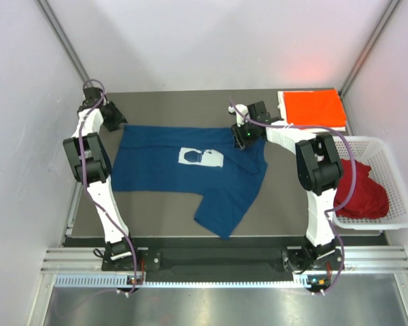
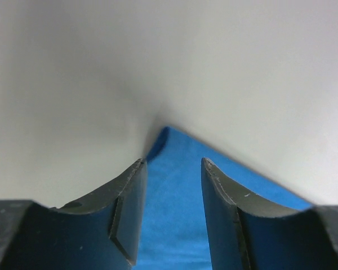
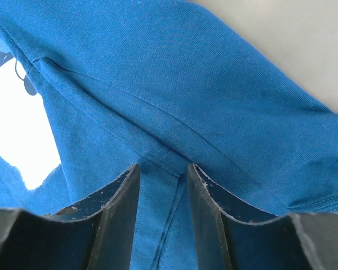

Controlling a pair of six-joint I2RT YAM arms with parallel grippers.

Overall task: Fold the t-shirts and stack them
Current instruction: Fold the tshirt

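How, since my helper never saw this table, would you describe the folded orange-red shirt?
On the dark table, find the far right corner beyond the white plastic lattice basket. There lies the bright orange-red t-shirt, folded into a flat square. The navy blue t-shirt is spread out and the dark red t-shirt is crumpled in the basket.

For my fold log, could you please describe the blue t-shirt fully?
The blue t-shirt is soft cloth with a white chest print facing up. It lies flat on the dark table, one sleeve extending smoothly toward the near edge. The left gripper sits at its far-left corner, the right gripper on a far-right seam, both open.
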